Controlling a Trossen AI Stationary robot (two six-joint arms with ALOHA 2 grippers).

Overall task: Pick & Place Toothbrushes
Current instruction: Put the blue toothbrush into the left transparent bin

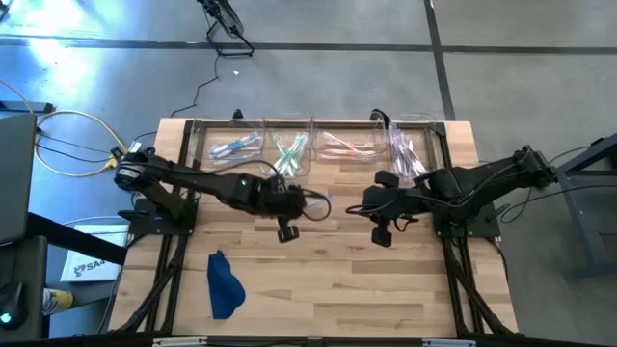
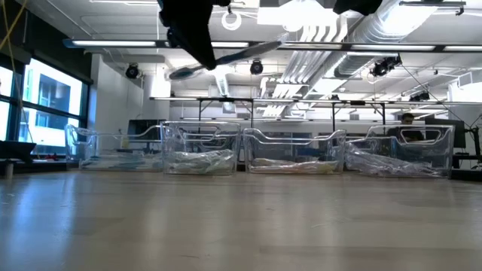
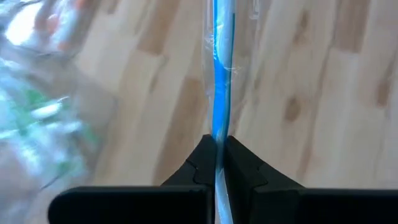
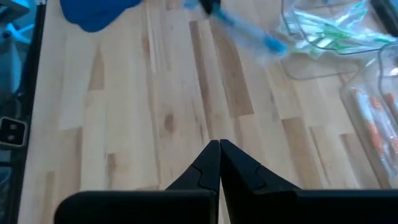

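Pale wood planks make up the table point(image 1: 386, 289), butcher-block w/ knots and a smooth matte grain. Along its far edge, upper centre of the high view, sit four clear plastic bins point(image 1: 318, 145) in a row: rectangular, thin glossy walls, rounded rims. Each holds toothbrushes point(image 1: 289, 149) sorted by colour: blue at left, then green, pink-orange, whitish at right, all in crinkly clear wrappers.

Left gripper point(image 3: 219, 168) hangs mid-frame in the high view, just in front of the green bin, above the table. Its dark angular fingers are pinched onto one blue toothbrush point(image 3: 220, 81): slim, straight blue handle inside a glossy see-through sleeve w/ a crease partway up, sticking out past the fingertips over bare wood. From the low view it shows at upper left as a pale sliver held well off the table.

Right gripper point(image 4: 219, 155) sits centre-right in the high view, in front of the pink bin, fingers pressed together w/ nothing between them.

Dark blue cloth point(image 1: 224, 284), soft and crumpled, lies lower left on the table, well apart from both grippers.
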